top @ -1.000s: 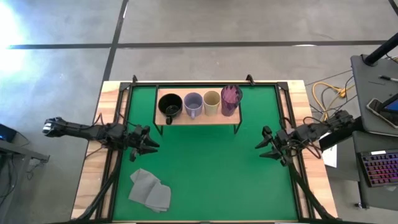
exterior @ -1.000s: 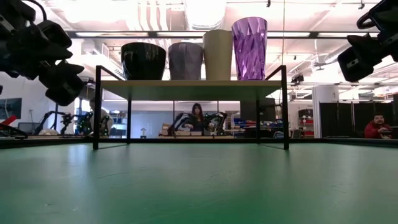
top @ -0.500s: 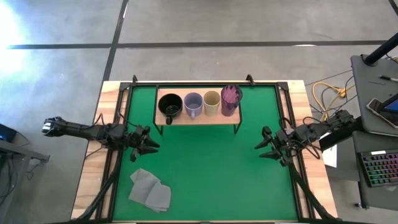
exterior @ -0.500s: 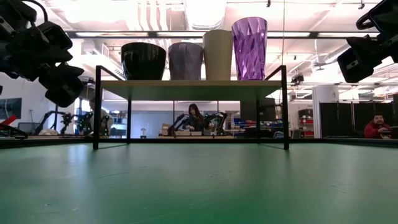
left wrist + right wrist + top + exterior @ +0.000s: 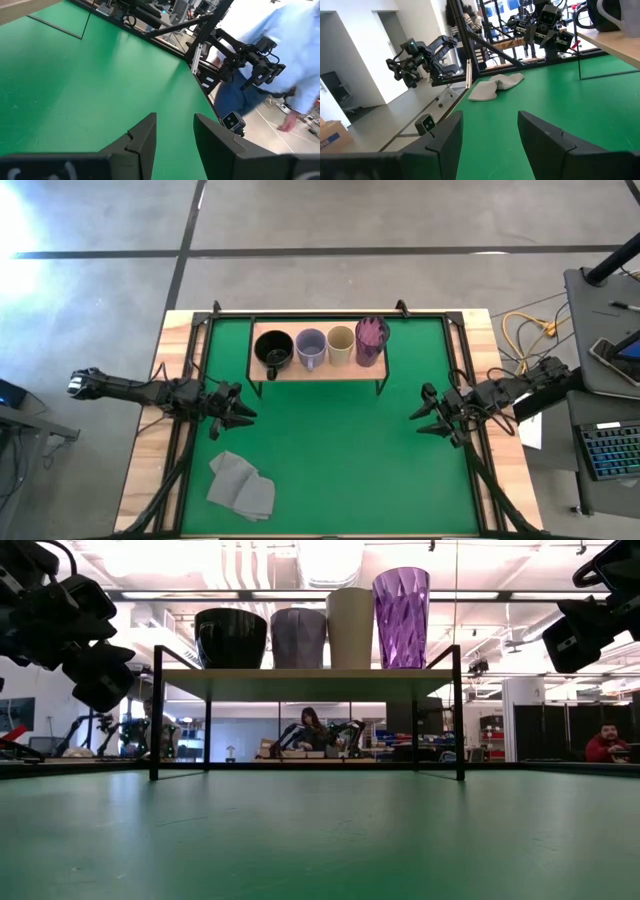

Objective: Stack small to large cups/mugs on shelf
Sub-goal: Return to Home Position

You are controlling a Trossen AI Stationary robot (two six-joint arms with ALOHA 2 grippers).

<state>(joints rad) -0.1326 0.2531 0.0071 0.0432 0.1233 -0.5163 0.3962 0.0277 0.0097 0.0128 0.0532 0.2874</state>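
While four cups [image 5: 300,637] fill the shelf [image 5: 305,683], left gripper [image 5: 174,125] and right gripper [image 5: 490,122] hang aside.
Jaws parted, holding nothing.

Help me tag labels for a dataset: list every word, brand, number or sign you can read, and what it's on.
None can be read.
Blue print on the cardboard box: too blurred.
White marks on the left tool: cut off, unreadable.
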